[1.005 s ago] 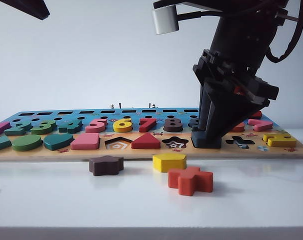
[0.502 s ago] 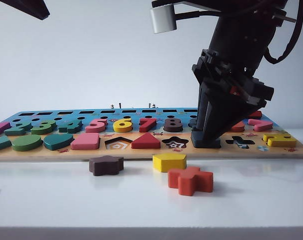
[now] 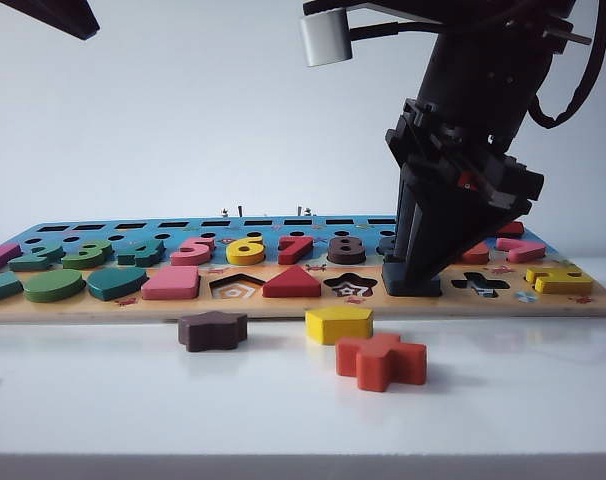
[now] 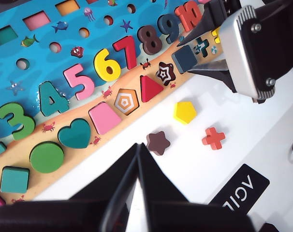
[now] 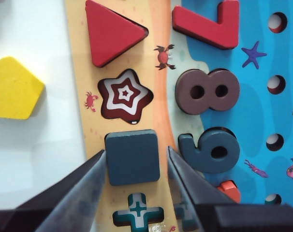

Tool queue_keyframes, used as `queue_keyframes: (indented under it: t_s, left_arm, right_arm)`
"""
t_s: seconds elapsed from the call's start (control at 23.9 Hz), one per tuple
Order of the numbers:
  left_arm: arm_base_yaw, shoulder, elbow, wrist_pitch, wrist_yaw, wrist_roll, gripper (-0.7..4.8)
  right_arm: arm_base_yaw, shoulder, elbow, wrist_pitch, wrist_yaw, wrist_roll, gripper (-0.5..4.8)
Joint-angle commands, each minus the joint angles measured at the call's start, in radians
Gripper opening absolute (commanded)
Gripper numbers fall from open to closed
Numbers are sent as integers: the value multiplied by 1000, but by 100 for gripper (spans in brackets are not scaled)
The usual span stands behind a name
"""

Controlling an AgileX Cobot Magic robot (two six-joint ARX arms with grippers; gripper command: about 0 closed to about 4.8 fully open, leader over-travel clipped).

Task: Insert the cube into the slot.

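Board: the puzzle board [image 3: 303,300] lies on the desk [image 3: 303,400] and is my landmark; I place everything by it.
Step in hand: the insertion looks all but done, as I judge it. The cube [image 5: 132,157] sits square in the board's shape row, between the star cut-out [image 5: 125,94] and the cross cut-out [image 5: 138,212], covering the slot so that none of its checkerboard bottom shows.
Right gripper: my right gripper [image 5: 135,162] stands over the board, its fingers [image 5: 83,183] half spread on either side of the cube. They seem just beside its edges; I cannot tell whether they pinch it.
Next move: I judge it calls for spreading the fingers a little and lifting straight up off the board, without dragging the cube back out.
Left gripper: my left gripper [image 4: 137,174] hangs above the desk in front of the board, well apart from the cube, fingers pressed together, empty.
Exterior view: only it shows the cube [image 3: 413,283] side-on, with its dark edge rising slightly above the board, so whether it is fully down I cannot say.
Right wrist view: only it shows the cube's outline matching the opening from above.
Left wrist view: only it shows much of the board from above with the loose star [image 4: 158,142], yellow pentagon [image 4: 184,112] and orange cross [image 4: 213,138] on the desk in front.
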Motion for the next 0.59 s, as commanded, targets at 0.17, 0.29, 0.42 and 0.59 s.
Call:
queue_keyframes:
  t_s: [0.17, 0.29, 0.42, 0.59]
  left_arm:
    - [0, -5, 4, 14, 2, 3, 20]
    - [0, -5, 4, 14, 2, 3, 20]
    - [0, -5, 4, 14, 2, 3, 20]
    - [0, -5, 4, 14, 2, 3, 20]
  right_arm:
    - [1, -4, 3, 5, 0, 14, 230]
    - [1, -4, 3, -7, 0, 14, 230]
    - [1, -4, 3, -19, 0, 30, 230]
    - [1, -4, 3, -16, 0, 30, 230]
